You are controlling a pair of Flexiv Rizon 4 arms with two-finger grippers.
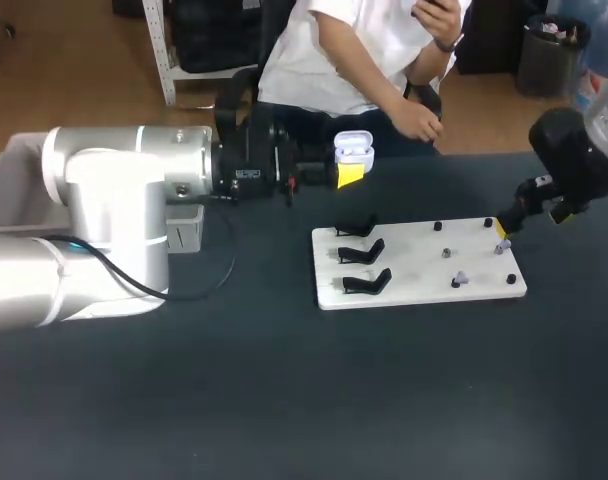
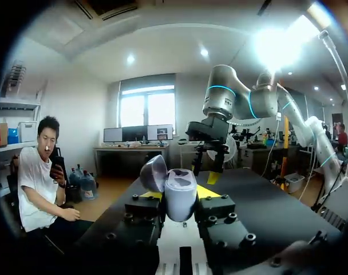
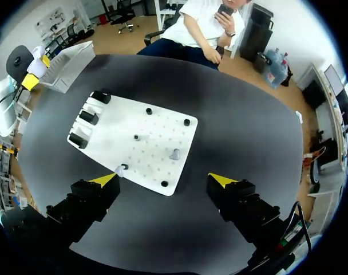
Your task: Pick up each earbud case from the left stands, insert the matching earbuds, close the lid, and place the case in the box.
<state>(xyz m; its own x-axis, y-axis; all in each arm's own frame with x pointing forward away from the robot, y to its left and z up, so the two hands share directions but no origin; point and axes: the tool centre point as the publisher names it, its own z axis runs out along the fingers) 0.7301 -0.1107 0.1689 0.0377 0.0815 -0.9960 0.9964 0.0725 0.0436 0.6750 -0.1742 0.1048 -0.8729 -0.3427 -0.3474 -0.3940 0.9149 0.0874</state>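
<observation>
My left gripper (image 1: 350, 165) is held above the table's far side, shut on a white earbud case (image 1: 353, 148) whose lid stands open. In the left wrist view the case (image 2: 178, 193) sits between the yellow fingertips (image 2: 209, 191). A white board (image 1: 419, 290) carries three bare black stands (image 1: 362, 251) on its left and small earbuds (image 1: 461, 279) on pegs at its right. My right gripper (image 1: 531, 222) hangs open over the board's far right corner. In the right wrist view one of its fingertips (image 3: 103, 179) is close to an earbud (image 3: 123, 168), and another earbud (image 3: 174, 154) lies ahead of the gripper (image 3: 162, 180).
A pale box (image 1: 4, 180) stands at the table's left edge, mostly hidden behind my left arm; it also shows in the right wrist view as a box (image 3: 71, 63). Black pegs (image 3: 186, 122) dot the board. Dark tabletop (image 1: 304, 400) stretches in front of the board.
</observation>
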